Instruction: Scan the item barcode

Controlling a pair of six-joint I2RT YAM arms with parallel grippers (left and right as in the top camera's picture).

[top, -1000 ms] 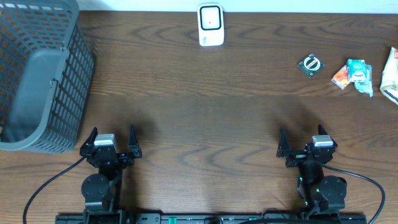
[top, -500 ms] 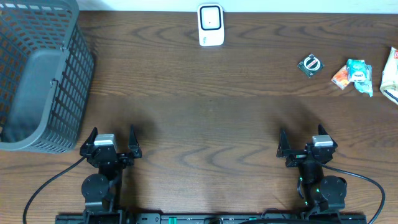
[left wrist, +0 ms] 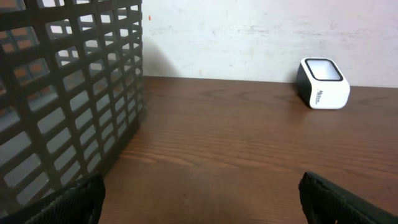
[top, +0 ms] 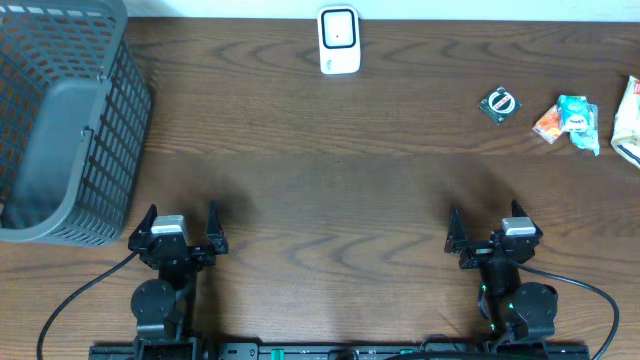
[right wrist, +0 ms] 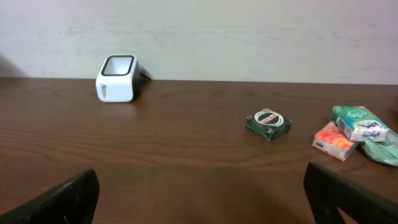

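Note:
A white barcode scanner [top: 339, 40] with a dark window stands at the table's far edge; it also shows in the left wrist view [left wrist: 323, 83] and the right wrist view [right wrist: 116, 78]. Small items lie at the far right: a dark green packet with a white ring [top: 499, 105] [right wrist: 268, 124], an orange and teal packet [top: 567, 119] [right wrist: 348, 132], and a pale bag [top: 628, 120] cut by the frame edge. My left gripper [top: 180, 228] and right gripper [top: 490, 228] rest open near the front edge, nothing between their fingers, far from the small items.
A large grey mesh basket [top: 55, 120] [left wrist: 62, 93] fills the far left, close to the left arm. Black cables trail from both grippers outward to the front edge. Dark wood tabletop [top: 330, 180] lies between the grippers and the scanner.

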